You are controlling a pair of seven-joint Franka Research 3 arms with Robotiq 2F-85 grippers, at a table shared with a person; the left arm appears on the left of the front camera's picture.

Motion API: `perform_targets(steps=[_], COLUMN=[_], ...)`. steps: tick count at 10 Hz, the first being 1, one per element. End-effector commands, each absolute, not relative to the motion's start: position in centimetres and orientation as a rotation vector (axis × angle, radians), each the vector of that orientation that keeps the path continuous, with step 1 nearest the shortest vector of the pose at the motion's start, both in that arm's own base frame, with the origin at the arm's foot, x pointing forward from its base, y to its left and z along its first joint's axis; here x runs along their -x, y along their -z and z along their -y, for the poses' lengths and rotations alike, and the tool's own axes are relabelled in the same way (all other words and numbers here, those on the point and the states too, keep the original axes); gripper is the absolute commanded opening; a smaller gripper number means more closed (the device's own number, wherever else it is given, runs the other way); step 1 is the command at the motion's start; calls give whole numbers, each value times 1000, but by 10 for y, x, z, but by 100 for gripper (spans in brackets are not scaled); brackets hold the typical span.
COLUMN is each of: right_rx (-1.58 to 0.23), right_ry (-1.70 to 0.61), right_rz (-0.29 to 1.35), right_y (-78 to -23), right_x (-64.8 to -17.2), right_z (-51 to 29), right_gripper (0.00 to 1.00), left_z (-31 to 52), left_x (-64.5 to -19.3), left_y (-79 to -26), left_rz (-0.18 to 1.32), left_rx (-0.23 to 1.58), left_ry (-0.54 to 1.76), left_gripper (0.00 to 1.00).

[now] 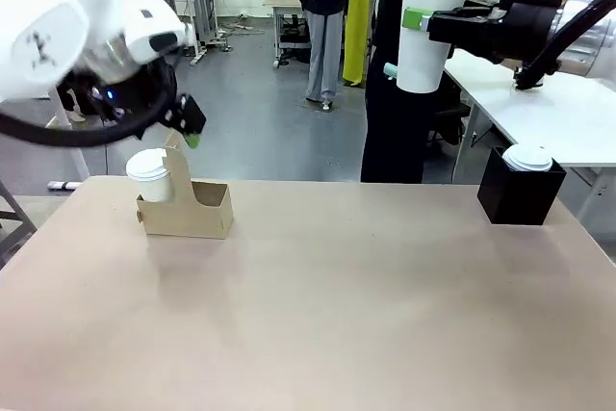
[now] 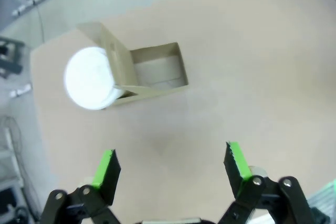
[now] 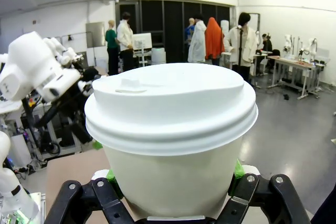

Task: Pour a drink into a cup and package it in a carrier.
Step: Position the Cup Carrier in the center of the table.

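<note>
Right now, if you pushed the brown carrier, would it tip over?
Probably slides: the carrier is thin cardboard on a smooth table. It might tip toward the tall cup, which fills one slot while the other looks empty.

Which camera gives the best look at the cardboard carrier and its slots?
The left wrist view: it looks down into the carrier, one slot empty, a lidded cup in the other. The front view shows its side wall and handle.
</note>
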State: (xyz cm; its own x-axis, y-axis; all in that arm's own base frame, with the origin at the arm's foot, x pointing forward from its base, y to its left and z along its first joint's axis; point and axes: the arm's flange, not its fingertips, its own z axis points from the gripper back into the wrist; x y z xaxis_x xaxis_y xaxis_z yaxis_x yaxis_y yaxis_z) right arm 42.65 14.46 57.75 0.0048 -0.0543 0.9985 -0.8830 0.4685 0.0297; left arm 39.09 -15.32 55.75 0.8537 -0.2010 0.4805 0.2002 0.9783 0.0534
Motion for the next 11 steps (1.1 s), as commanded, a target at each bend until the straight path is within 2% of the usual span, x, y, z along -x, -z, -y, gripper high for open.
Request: perform_targets(steps=[1, 5, 10, 11], right_rx=[-873, -873, -873, -873], right_ry=[-794, -794, -794, -794], right_rz=[1438, 1438, 1438, 1438], right_y=[-583, -583, -583, -583], right_x=[-429, -429, -429, -429], right_z=[-149, -149, -149, -149], right_gripper=[81, 81, 81, 81], left_z=[133, 99, 105, 105], left_x=[-433, -488, -519, -522], left_y=[-567, -551, -517, -512], left_rz=[461, 395, 329, 330], left_rx=[13, 10, 10, -5], left_ry=[84, -19, 30, 34], left_gripper=[100, 100, 100, 42])
